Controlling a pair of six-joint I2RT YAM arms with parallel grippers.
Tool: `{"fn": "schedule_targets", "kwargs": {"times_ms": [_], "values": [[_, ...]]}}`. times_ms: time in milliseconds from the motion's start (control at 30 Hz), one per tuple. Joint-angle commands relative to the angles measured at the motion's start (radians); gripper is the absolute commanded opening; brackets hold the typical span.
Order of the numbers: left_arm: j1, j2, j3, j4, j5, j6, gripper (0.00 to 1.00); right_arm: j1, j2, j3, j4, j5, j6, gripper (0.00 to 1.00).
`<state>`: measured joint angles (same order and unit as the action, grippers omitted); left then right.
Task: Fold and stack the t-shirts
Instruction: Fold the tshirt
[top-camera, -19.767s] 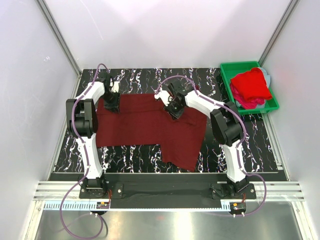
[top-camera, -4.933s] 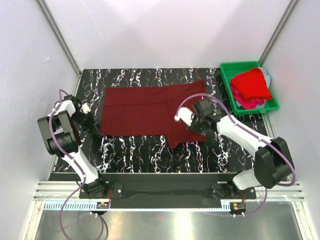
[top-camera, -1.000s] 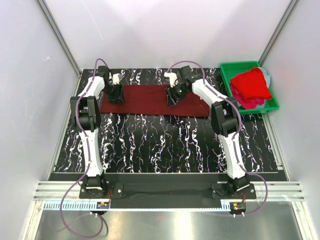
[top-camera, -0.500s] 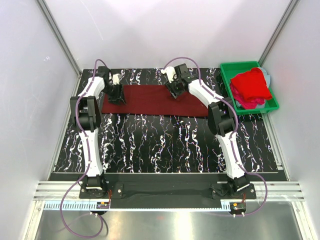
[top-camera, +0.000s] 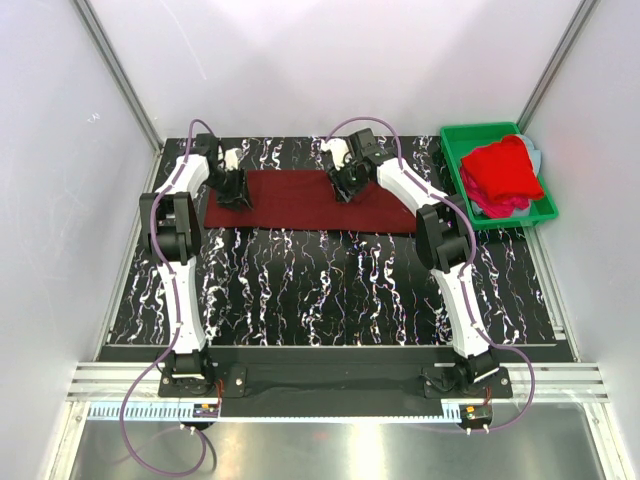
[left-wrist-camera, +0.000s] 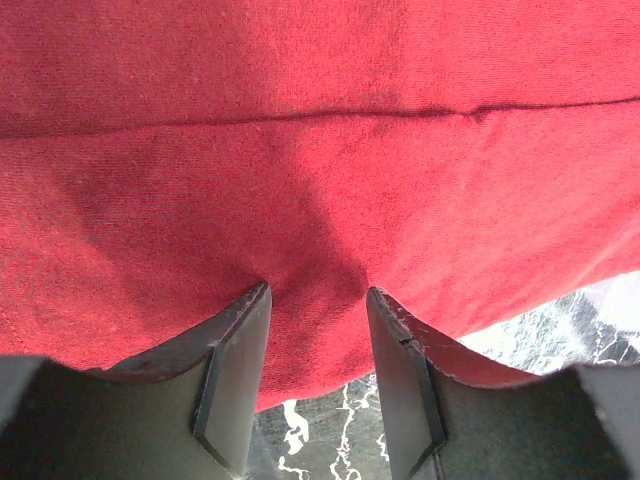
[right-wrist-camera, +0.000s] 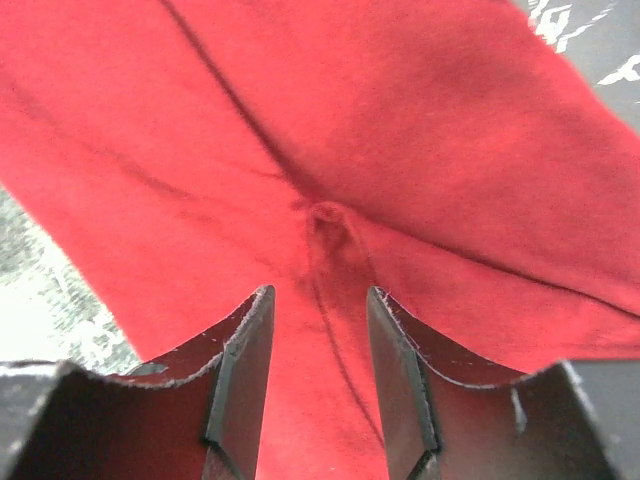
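Top view: 1 maroon t-shirt (top-camera: 290, 203), folded into a long strip, lies flat at the far side of the table (top-camera: 300, 290). The left gripper (top-camera: 237, 190) is on its left end, the right gripper (top-camera: 345, 188) near its middle.
Left wrist: fingers (left-wrist-camera: 235, 370) half parted, tips pressing the cloth, nothing clamped.
Right wrist: fingers (right-wrist-camera: 240, 360) likewise.

1. Maroon t-shirt (top-camera: 300, 200), at the table's 12 o'clock: plain dark maroon from above, a warmer red close up in both wrist views, with no print.
2. Table (top-camera: 330, 290): black, with white marble-like veins all over.
3. Bin (top-camera: 452, 150), at 2 o'clock: bright green.
4. Red t-shirt (top-camera: 505, 168), on top in the bin: plain bright red.
5. Pink-magenta t-shirt (top-camera: 492, 208), showing at the red one's 6 o'clock edge: plain pink-magenta.
6. Arms (top-camera: 180, 290): white shells, black joints, purple cables.
7. Walls (top-camera: 330, 70): pale lilac-white.
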<state>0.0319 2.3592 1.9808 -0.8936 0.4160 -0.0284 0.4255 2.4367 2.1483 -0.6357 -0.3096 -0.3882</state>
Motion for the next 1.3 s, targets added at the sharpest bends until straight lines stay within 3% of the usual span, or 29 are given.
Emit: {"fn": "schedule_targets", "kwargs": {"times_ms": [0, 200, 533, 767, 900, 1267], "values": [[-0.009, -0.021, -0.025, -0.007, 0.015, -0.01, 0.49, 0.002, -0.062, -0.016, -0.032, -0.068, 0.014, 0.49], [-0.012, -0.037, -0.033, -0.007, 0.014, -0.008, 0.49, 0.001, -0.024, -0.033, -0.03, -0.023, 0.002, 0.5], [-0.012, -0.041, -0.053, -0.007, 0.015, -0.005, 0.49, 0.002, 0.031, 0.064, 0.1, 0.23, -0.049, 0.53], [-0.012, -0.054, -0.066, -0.007, 0.007, -0.002, 0.49, 0.009, 0.122, 0.244, 0.149, 0.256, -0.095, 0.56], [-0.012, -0.063, -0.073, -0.007, 0.006, -0.001, 0.49, 0.019, 0.107, 0.252, 0.15, 0.251, -0.1, 0.57], [-0.012, -0.086, -0.08, -0.011, 0.014, -0.007, 0.5, 0.022, -0.137, -0.099, 0.205, 0.342, -0.12, 0.58]]}}
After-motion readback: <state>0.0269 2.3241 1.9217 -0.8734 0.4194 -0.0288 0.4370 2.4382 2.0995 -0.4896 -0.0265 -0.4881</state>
